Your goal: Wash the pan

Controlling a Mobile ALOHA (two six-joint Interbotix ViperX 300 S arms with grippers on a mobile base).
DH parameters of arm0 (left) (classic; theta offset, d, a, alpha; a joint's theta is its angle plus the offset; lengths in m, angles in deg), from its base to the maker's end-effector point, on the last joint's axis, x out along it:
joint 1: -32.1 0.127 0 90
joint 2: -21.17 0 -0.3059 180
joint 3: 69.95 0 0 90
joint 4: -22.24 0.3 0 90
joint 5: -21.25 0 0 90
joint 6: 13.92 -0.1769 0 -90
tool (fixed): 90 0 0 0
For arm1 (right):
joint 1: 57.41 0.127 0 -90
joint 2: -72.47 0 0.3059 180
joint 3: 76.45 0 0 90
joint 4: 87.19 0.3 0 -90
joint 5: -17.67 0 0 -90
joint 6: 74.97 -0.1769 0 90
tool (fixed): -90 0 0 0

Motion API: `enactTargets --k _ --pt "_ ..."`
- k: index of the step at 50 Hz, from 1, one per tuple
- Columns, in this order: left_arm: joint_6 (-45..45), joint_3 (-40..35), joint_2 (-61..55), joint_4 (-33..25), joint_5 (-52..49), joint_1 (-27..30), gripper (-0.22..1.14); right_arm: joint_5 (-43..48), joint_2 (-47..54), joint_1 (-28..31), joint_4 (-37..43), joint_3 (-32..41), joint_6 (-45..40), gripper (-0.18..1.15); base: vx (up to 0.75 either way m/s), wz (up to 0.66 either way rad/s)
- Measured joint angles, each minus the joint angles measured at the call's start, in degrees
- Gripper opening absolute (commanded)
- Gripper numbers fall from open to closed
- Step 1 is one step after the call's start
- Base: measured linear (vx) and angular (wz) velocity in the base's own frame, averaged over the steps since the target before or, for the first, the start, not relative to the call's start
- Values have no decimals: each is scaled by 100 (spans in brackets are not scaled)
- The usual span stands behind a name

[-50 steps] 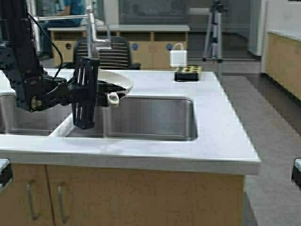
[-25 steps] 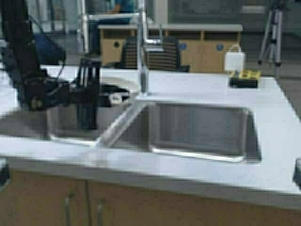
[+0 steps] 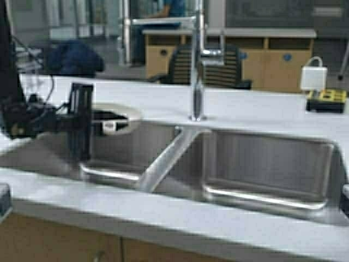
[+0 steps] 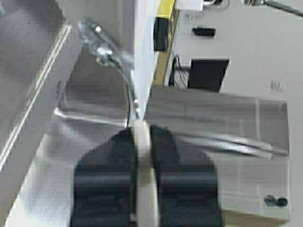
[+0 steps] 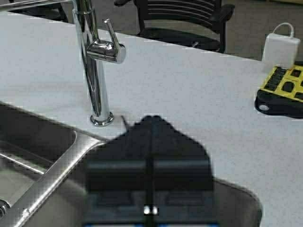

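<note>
**A:** Where's your left gripper (image 3: pixel 90 123) and what's it on?

**B:** Out over the left basin (image 3: pixel 117 158) of the double sink. My fingers are pinched on the pan (image 3: pixel 112 117) – in the left wrist view the two black pads (image 4: pixel 182 182) squeeze its thin white handle (image 4: pixel 142 175) between them. The pan hangs level at about countertop height, above the basin's back left part, its short white handle end (image 3: pixel 108 126) facing the camera.

**A:** And the right gripper (image 5: pixel 150 142)?

**B:** Only the right wrist view shows it. Fingers pressed together, nothing between them, hovering over the sink's back edge near the tap base (image 5: pixel 101 119).

**A:** Surface?

**B:** Pale speckled countertop (image 3: pixel 262 112) wrapping two steel basins; the right basin (image 3: pixel 267 164) sits across a steel divider (image 3: pixel 166 158). Chrome faucet (image 3: pixel 197 65) stands upright behind the divider, w/ a side lever (image 5: pixel 110 33). Far right on the counter – a black-and-yellow power strip (image 3: pixel 326 100) w/ a white charger block (image 3: pixel 313 77) just behind it. Wooden cabinet fronts (image 3: pixel 65 243) below the counter's front edge.

**A:** Room beyond?

**B:** A black slatted-back office chair (image 3: pixel 218 68) right behind the counter, a long wooden bench w/ cubbies (image 3: pixel 267 57) further back, a dark blue bundle (image 3: pixel 73 59) at left – can't tell what it is. A person in a blue top (image 3: pixel 173 7) sits at the far side, mostly cut off.
</note>
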Motion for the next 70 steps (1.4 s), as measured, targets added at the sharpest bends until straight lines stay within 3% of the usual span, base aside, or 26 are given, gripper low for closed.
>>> enactTargets --k 5,20,26,29,36,39,54,70 --pt "18 -26 -105 281 185 -9 2 9 18 0 -18 0 18 6 20 2" --pt "9 70 -272 193 457 35 2 79 114 -9 -114 0 44 6 16 5" --pt "18 97 -272 431 598 44 2 88 202 -9 -114 9 9 13 13 13" --pt "18 141 -272 483 650 44 2 88 308 -9 -114 35 -35 27 11 10" --pt "9 229 -272 536 686 62 2 105 905 -9 -114 431 -53 92 8 5" --pt "9 246 -264 624 738 53 2 114 1318 18 -123 738 -53 108 5 2" --pt "9 272 -290 747 826 44 2 598 3630 360 -404 2083 -62 103 2 1" --pt "18 316 -378 747 835 35 2 826 4913 360 -448 3085 -62 103 0 0"
